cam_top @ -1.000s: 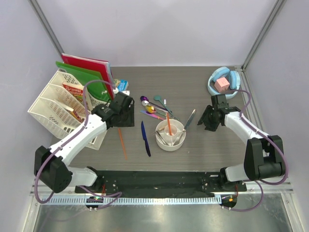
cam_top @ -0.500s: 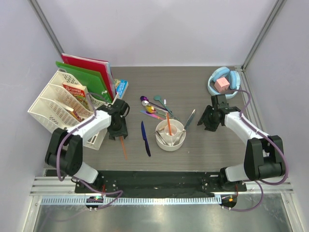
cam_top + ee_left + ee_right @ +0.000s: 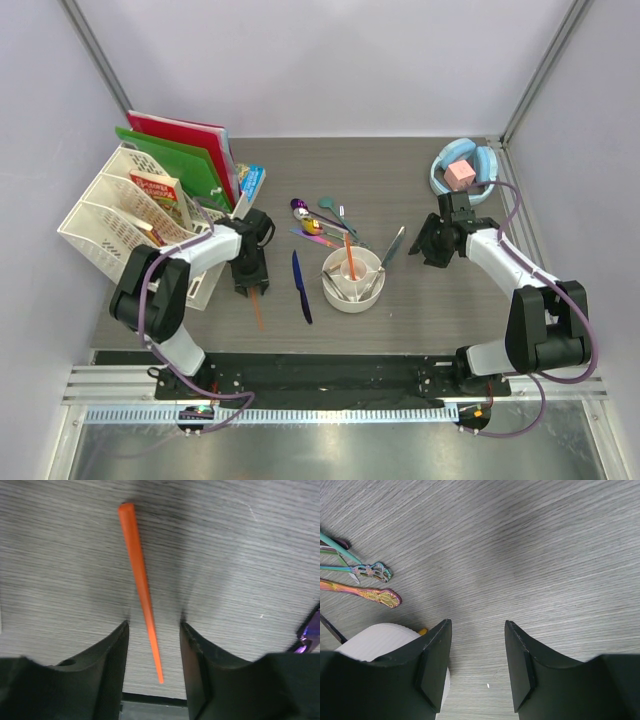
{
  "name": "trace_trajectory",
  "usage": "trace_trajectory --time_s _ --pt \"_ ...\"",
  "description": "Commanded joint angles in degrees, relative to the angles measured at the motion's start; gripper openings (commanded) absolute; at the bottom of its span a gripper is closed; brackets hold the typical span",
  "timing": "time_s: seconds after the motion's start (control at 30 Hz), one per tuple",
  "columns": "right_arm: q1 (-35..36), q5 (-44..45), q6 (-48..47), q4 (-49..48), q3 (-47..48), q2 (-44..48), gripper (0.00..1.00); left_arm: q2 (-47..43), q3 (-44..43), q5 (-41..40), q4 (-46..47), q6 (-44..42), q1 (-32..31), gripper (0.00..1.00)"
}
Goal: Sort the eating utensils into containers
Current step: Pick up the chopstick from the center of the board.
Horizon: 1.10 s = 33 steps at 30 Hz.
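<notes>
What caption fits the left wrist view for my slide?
Left gripper open astride an orange chopstick lying on the grey table.

The left arm is folded tightly on itself, its forearm running in toward the white cup [image 3: 350, 302]. The left hand [image 3: 251, 286] sits well left of the cup, tipped down at the worktop [image 3: 420, 190], fingers parted (a plain gap shows between them). The right arm stretches up and bends inward at the elbow. The right hand [image 3: 424, 250] hangs low, just right of the cup and angled toward it, fingers likewise apart.
</notes>
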State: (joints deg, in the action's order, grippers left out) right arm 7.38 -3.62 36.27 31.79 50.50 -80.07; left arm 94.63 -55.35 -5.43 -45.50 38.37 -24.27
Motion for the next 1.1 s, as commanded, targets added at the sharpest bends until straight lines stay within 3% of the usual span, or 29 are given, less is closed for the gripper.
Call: trace_trajectory --time_s 0.0,0.2,0.47,0.73,1.07 --pt "-0.2 -0.1 -0.7 -0.1 1.5 1.8 0.52 0.7 2.0 4.0 2.2 -0.3 0.0 0.35" --pt "-0.1 -0.2 0.1 -0.8 2.8 2.6 0.52 0.2 3.4 9.2 2.9 -2.7 -0.1 0.00" --pt "-0.2 -0.4 1.7 -1.4 2.7 1.9 0.52 -4.3 0.4 13.0 2.5 -8.0 -2.2 0.00" --pt "-0.2 -0.8 2.1 -1.8 1.6 1.1 0.52 -16.6 -8.5 10.1 0.2 -12.0 -2.2 0.00" --pt "-0.1 -1.5 2.7 -2.2 3.1 -0.4 0.52 -22.8 -14.7 15.5 11.6 -7.4 -2.6 0.00"
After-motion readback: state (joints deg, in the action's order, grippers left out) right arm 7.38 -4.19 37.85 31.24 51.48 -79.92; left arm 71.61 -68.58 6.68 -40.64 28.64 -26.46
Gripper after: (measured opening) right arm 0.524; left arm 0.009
